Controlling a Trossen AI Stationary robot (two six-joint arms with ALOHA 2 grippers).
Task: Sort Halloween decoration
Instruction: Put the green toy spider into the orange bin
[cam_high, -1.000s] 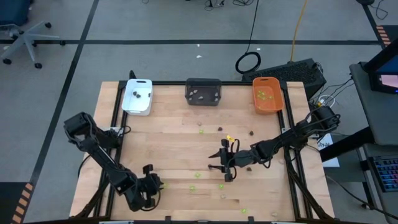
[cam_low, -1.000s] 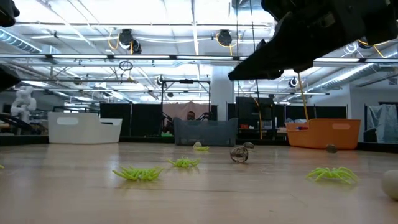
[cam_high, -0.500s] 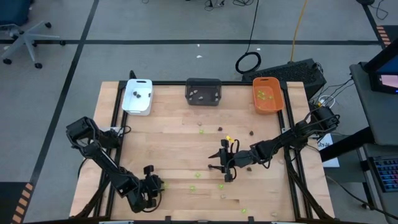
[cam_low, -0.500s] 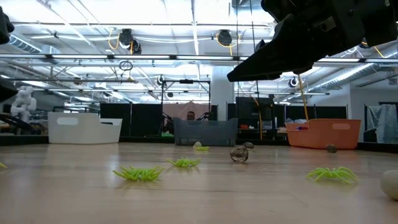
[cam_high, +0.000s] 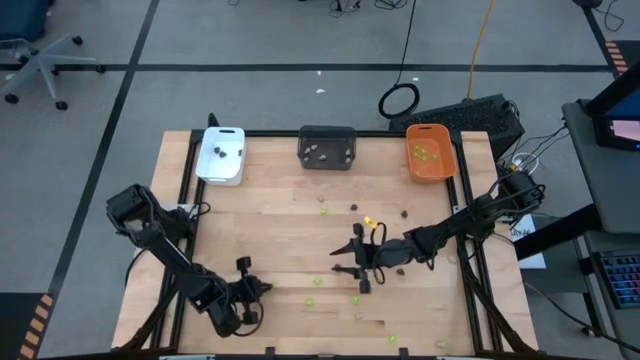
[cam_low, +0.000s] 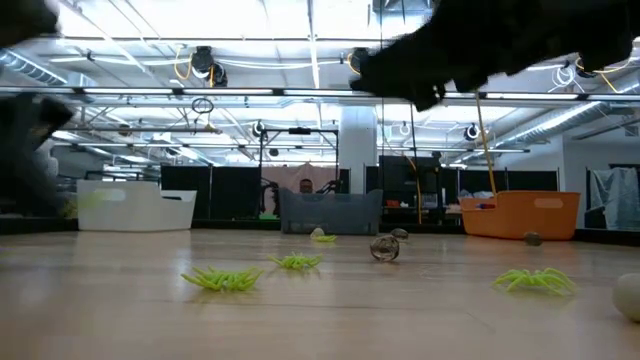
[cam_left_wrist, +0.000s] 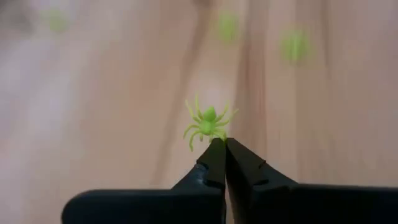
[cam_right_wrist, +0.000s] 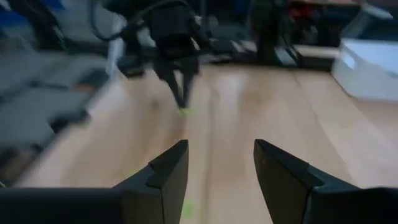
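The Halloween decoration is scattered as tiny pieces on the wooden table: lime green spiders (cam_high: 310, 302) (cam_high: 355, 298) (cam_low: 222, 279) (cam_low: 535, 281), and a pale ball (cam_low: 384, 248). My left gripper (cam_high: 262, 289) is near the table's front left, shut on one lime green spider (cam_left_wrist: 208, 121). My right gripper (cam_high: 345, 268) hovers over the table's middle, open (cam_right_wrist: 221, 149) with nothing between its fingers. It faces the left gripper (cam_right_wrist: 180, 93). My left gripper pinches the lime green spider by its near edge (cam_left_wrist: 214, 136), between the very ends of its two fingers. The fingers slant down from the table's left side. The spider's body and legs stick out past the fingertips. I cannot tell whether it is off the wood.
Three trays stand along the far edge: white (cam_high: 221, 155), dark grey (cam_high: 327, 147) and orange (cam_high: 431, 152), each with a few pieces in it. More small pieces lie near the middle (cam_high: 322, 211) (cam_high: 404, 213) and the front (cam_high: 361, 316).
My left gripper has moved slightly toward the table's right, turned at the wrist, and shut on the green spider. My right gripper has stayed in place but tipped up toward level.
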